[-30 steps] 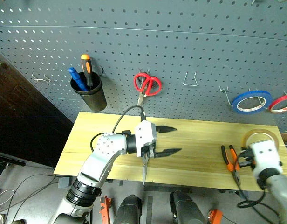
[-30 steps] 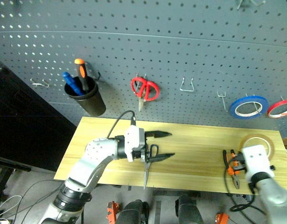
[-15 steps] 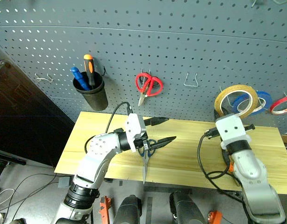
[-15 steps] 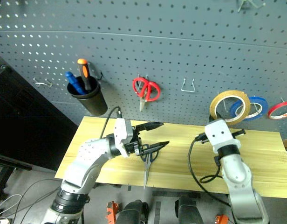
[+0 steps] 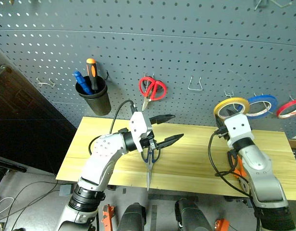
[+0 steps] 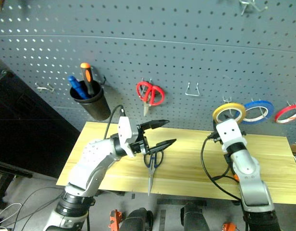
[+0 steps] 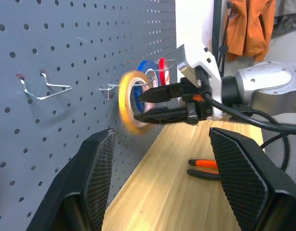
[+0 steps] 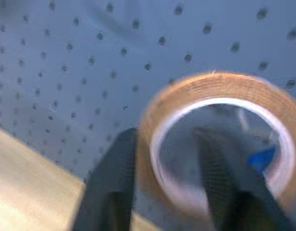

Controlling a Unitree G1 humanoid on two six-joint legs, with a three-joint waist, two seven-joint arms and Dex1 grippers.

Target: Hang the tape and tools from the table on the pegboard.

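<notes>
Right gripper (image 5: pixel 228 111) has let go of translucent yellow tape ring (image 5: pixel 230 107) on a hook of the dark grey perforated pegboard (image 5: pixel 186 43), grip opening; left gripper (image 5: pixel 168 128) spread, empty.

The yellow tape (image 5: pixel 230 106) hangs on the pegboard (image 5: pixel 186 43), ringing the right end effector (image 7: pixel 147 104). Blue-handled scissors (image 5: pixel 150 161) lie on the counter (image 5: pixel 196 163) under the left end effector (image 5: pixel 170 129). Orange-and-black pliers (image 7: pixel 205 168) lie below the right end effector.

Head views look down at the pegboard (image 5: pixel 196 43); wrist views face it close.
</notes>
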